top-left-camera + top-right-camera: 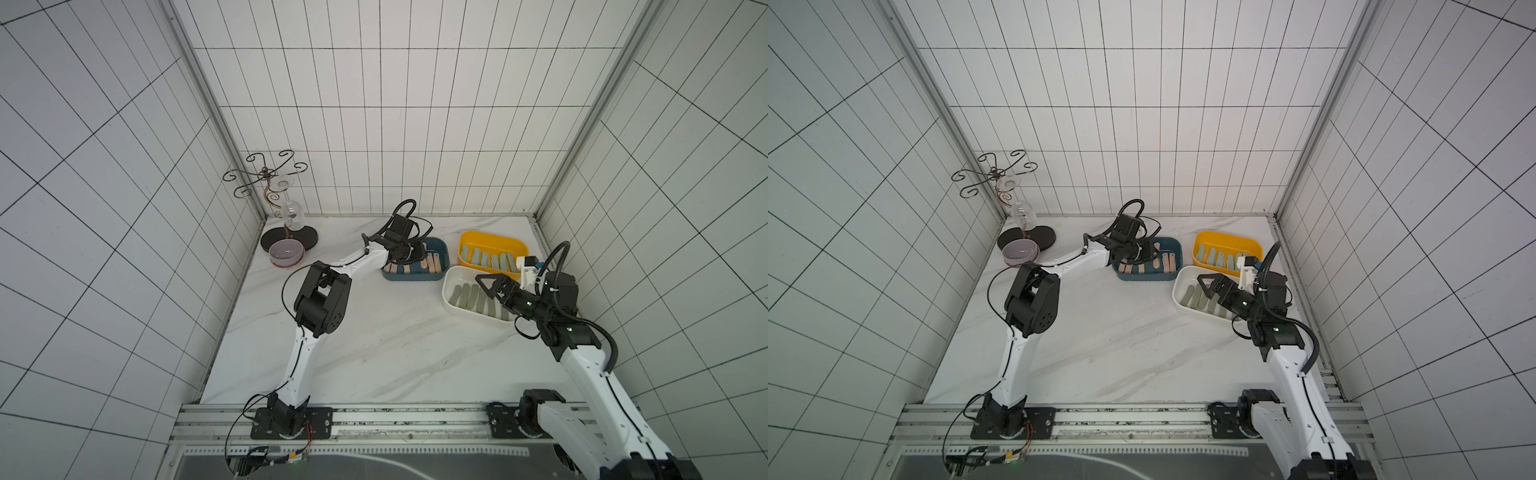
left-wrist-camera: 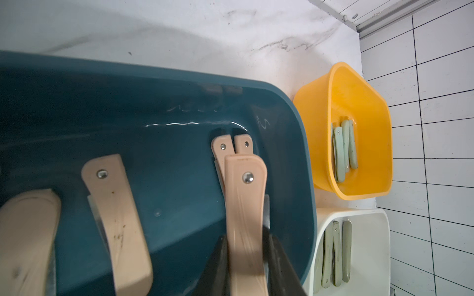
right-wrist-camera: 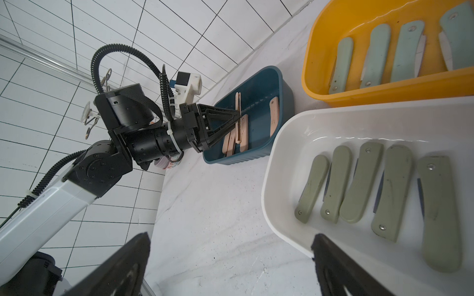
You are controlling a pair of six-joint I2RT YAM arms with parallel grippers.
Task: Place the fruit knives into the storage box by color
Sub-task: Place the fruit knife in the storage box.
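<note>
My left gripper (image 2: 245, 241) is shut on a peach-pink fruit knife (image 2: 245, 202) and holds it inside the dark blue storage box (image 2: 154, 70). Other peach-pink knives (image 2: 115, 205) lie on that box's floor. In both top views the left gripper (image 1: 419, 253) (image 1: 1148, 251) hangs over this box. My right gripper (image 3: 230, 238) stands open and empty above the near left rim of the white box (image 3: 333, 123), which holds several olive knives (image 3: 359, 184). Pale mint knives (image 3: 407, 51) lie in the yellow box (image 3: 384, 87).
The three boxes sit close together at the back right of the marble table (image 1: 374, 340). A wire glass stand (image 1: 274, 195) with a hanging glass and a small bowl (image 1: 286, 252) stand at the back left. Tiled walls close in three sides.
</note>
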